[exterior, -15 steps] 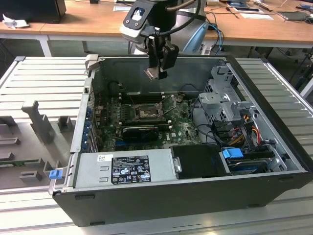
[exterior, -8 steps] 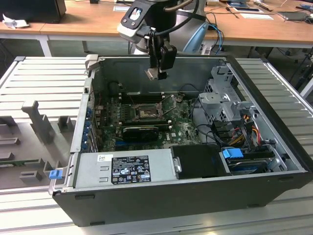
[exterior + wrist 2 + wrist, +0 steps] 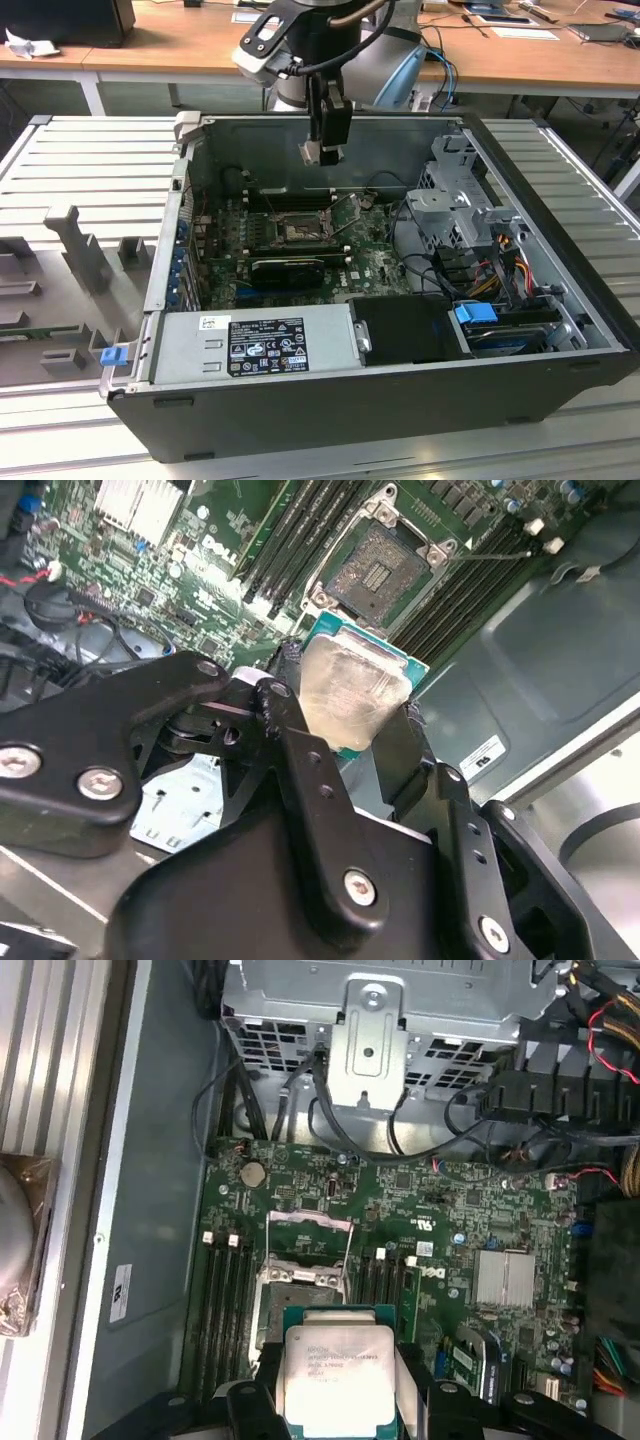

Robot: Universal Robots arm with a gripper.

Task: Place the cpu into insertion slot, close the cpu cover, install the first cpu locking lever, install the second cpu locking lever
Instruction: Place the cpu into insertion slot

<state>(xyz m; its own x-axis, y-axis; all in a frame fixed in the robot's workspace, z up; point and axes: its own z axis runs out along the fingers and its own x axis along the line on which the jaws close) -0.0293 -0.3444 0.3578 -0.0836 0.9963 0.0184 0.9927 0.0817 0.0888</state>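
My gripper (image 3: 322, 152) hangs above the open computer case, shut on the cpu (image 3: 350, 690), a small square chip with a silvery top and green edge. In both wrist views the black fingers (image 3: 290, 730) clamp the chip's two opposite sides. The cpu (image 3: 335, 1375) is held in the air over the green motherboard (image 3: 420, 1200), close to the insertion slot (image 3: 380, 575). That slot is a metal-framed square socket with a bare dark centre. The cpu cover (image 3: 300, 1277) stands raised at the slot's edge. In the exterior view the slot (image 3: 297, 230) lies below the gripper.
Long black memory slots (image 3: 300, 540) flank the socket on both sides. A black card (image 3: 285, 268) lies beside the socket. A grey power supply (image 3: 260, 345) fills the near side, and a metal drive cage (image 3: 455, 200) with cables stands at the exterior view's right.
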